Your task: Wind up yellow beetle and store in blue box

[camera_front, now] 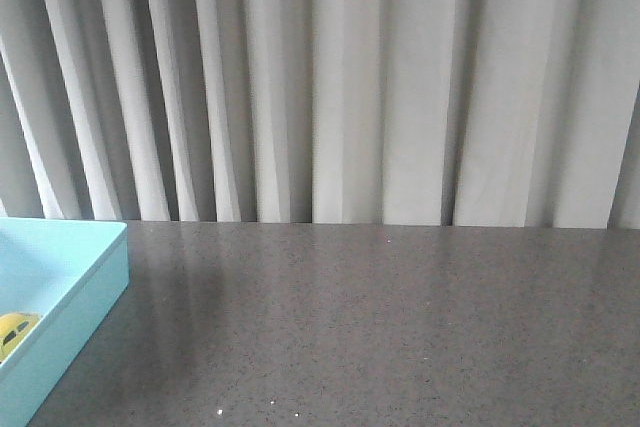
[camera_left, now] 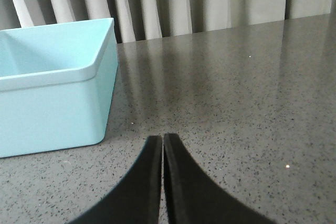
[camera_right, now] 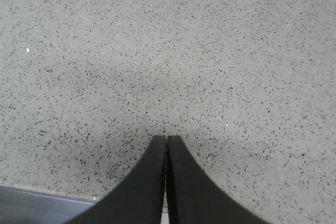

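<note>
Speckled grey tabletop (camera_front: 400, 327) fills the foreground, with the blue box (camera_front: 70, 307) at near left holding the yellow beetle (camera_front: 14, 331), apparently already stored. Left gripper (camera_left: 163, 142) and right gripper (camera_right: 166, 142) hover with fingers pressed together, empty.

Grey speckled stone-look table (camera_front: 400, 317), glossy, faint reflections of the curtain on it. Carries blue box (camera_front: 70, 317) at the front-left edge of the front view, sitting flat, walls straight. Same box on the speckled top in the left wrist view.
</note>
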